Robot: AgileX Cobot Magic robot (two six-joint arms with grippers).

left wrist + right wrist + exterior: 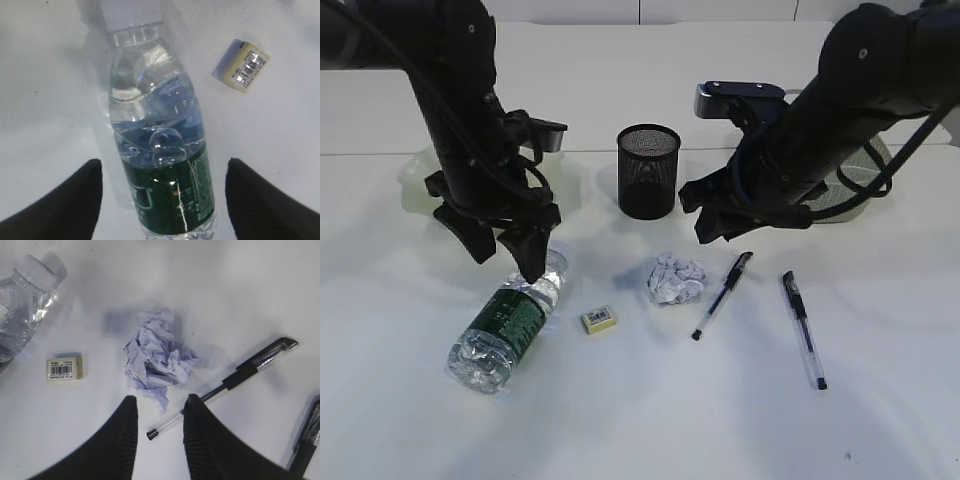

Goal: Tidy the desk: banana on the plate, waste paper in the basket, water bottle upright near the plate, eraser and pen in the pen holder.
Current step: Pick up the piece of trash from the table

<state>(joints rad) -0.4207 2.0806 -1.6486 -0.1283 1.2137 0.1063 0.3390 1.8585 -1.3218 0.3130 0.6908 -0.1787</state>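
nothing looks tidied yet: the water bottle (507, 325) lies on its side under the wide-spread left gripper (510, 255), while eraser (599, 319), waste paper (675, 278) and both pens (723, 295) lie loose before the pen holder (648, 171), the right gripper (159, 432) narrowly parted, empty.

The left arm (470, 110) is blocking most of a pale plate (417, 170) behind it, and whatever is lying on that plate is not showing. The right arm (840, 110) is covering most of the basket (865, 170). In the left wrist view the water bottle (160, 140) is running off the bottom edge and its cap is getting clipped at the top. The second pen (306, 440) is slipping out at the right wrist view's corner. The eraser (599, 319) label is staying too small to read.
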